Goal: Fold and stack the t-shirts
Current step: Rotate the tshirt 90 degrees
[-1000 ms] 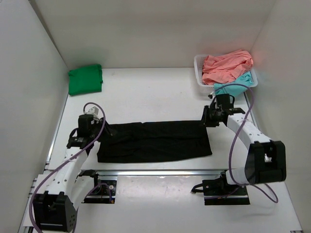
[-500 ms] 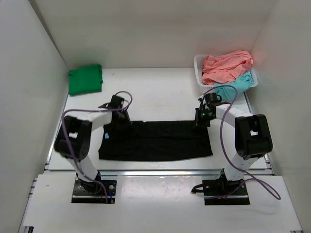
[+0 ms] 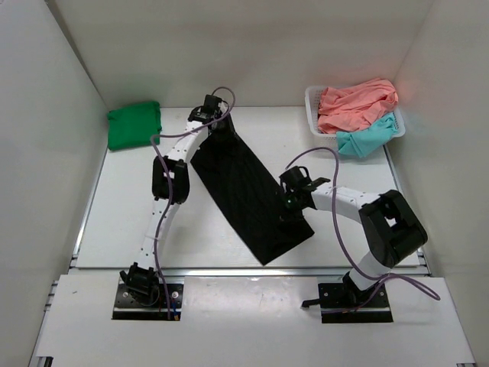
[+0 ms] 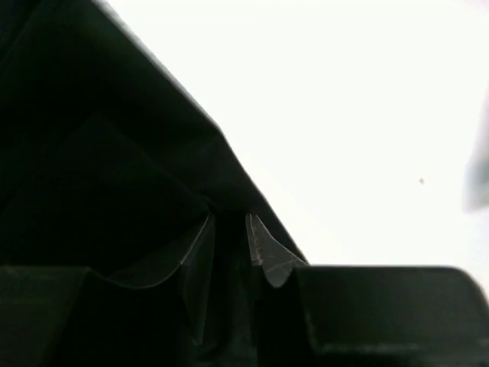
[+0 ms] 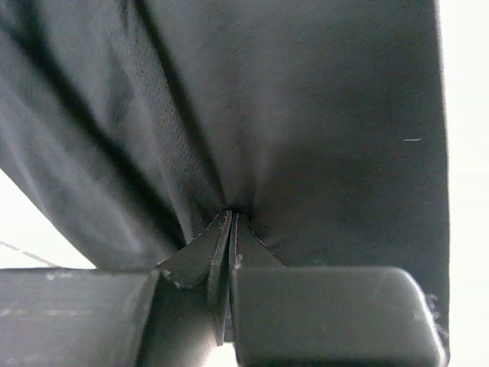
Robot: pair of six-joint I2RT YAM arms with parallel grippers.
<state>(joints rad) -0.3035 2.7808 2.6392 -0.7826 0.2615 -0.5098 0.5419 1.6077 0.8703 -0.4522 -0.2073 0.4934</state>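
Observation:
The black t-shirt (image 3: 248, 191), folded to a long strip, lies slantwise from the back left to the front right of the table. My left gripper (image 3: 220, 126) is slightly open at its far end. In the left wrist view my gripper's fingers stand apart over the black cloth (image 4: 99, 153). My right gripper (image 3: 292, 202) is shut on the shirt's right edge near its front end. In the right wrist view my gripper (image 5: 231, 222) has cloth (image 5: 306, 115) bunched between the fingers. A folded green t-shirt (image 3: 134, 126) lies at the back left. The shirt's pale label is hidden.
A white plastic basket (image 3: 312, 107) stands at the back right and holds a coral-pink t-shirt (image 3: 355, 103) and a teal t-shirt (image 3: 368, 140) that hangs over its front rim. White walls close the table on the left, back and right.
The black shirt lay straight across the front of the table; now it runs slantwise. My left gripper carried its end far back and right. My right gripper moved left and nearer.

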